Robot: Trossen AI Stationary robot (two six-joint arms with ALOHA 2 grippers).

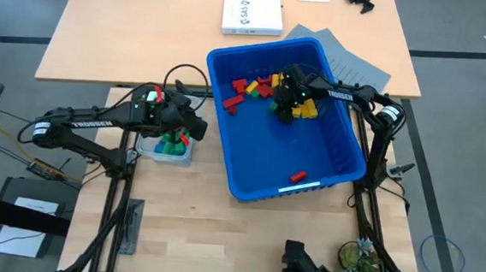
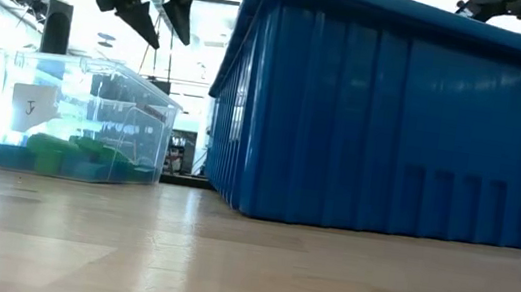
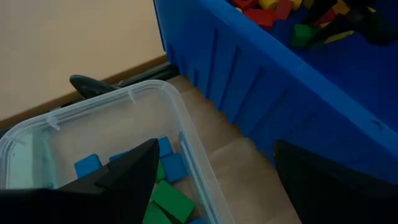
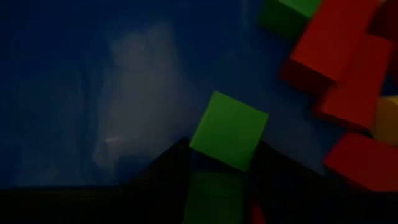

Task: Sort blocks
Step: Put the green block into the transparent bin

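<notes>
The large blue bin (image 1: 224, 156) holds red, yellow and green blocks (image 1: 255, 90) heaped at its far side. My right gripper (image 1: 285, 103) reaches down into that heap and is part open around a green block (image 4: 229, 127); red blocks (image 4: 339, 68) lie close beside it. To the left of the bin stands a small clear tub (image 1: 161, 153) with green and blue blocks (image 3: 169, 198) on its floor. My left gripper (image 1: 175, 131) hangs open above the tub, holding nothing. My right gripper has the green block between its two fingers (image 4: 163, 173), which have not yet closed on it (image 4: 203, 148). The fingers come slanting down from above. The block seems to rest on the bin's floor; its lower part is hidden in shadow between the fingers.
One red block (image 1: 298, 176) lies alone near the bin's near wall. On the far table lie a white box (image 1: 251, 16), grey sheets (image 1: 351, 62) and a small black object (image 1: 361, 0). The bin's tall wall (image 2: 395, 123) stands just right of the tub (image 2: 82, 123).
</notes>
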